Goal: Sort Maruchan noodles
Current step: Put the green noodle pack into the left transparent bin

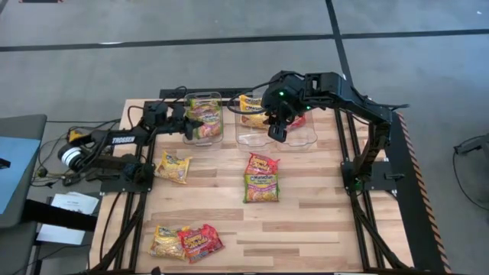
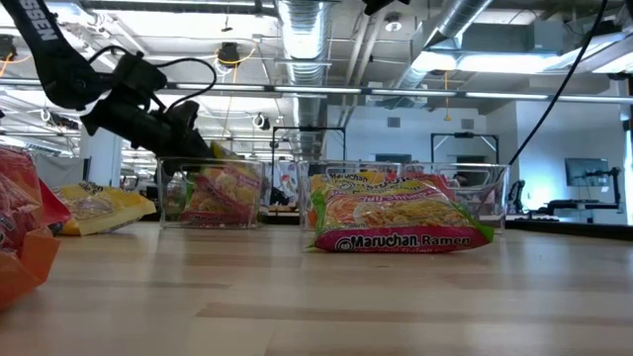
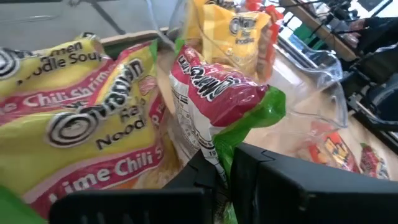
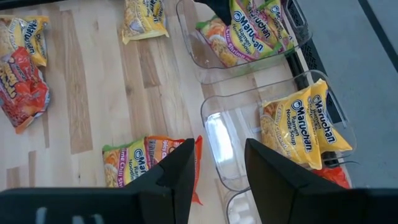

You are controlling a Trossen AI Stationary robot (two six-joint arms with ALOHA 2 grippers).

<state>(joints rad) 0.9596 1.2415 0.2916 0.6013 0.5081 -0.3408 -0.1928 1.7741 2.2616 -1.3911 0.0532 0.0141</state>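
My left gripper [image 1: 192,124] is at the left clear bin [image 1: 203,136] and is shut on a green and pink Maruchan packet [image 3: 211,93]. More green and pink lime chili packets [image 3: 81,124] lie in that bin. My right gripper [image 4: 216,165] hangs open over the middle clear bin [image 4: 217,140] and touches nothing. Two yellow packets lie in that middle bin, and a red packet [image 1: 299,120] lies in the third bin. Loose on the table are a yellow packet [image 1: 174,166], a green and orange pair [image 1: 261,177], and a yellow and a red packet [image 1: 185,243]. My left gripper pinches the green and pink packet between its two fingers at the packet's green sealed end [image 3: 225,152]. In the low view it slants down into the bin from the table's left [image 2: 183,129]. The packet stands out past the fingers over the other packets in the bin.
Three clear bins stand in a row near the table's far edge. Cables and the left arm's base [image 1: 114,164] crowd the table's left side, and the right arm's base [image 1: 367,176] stands on the right. Bare wood shows between the loose packets mid-table.
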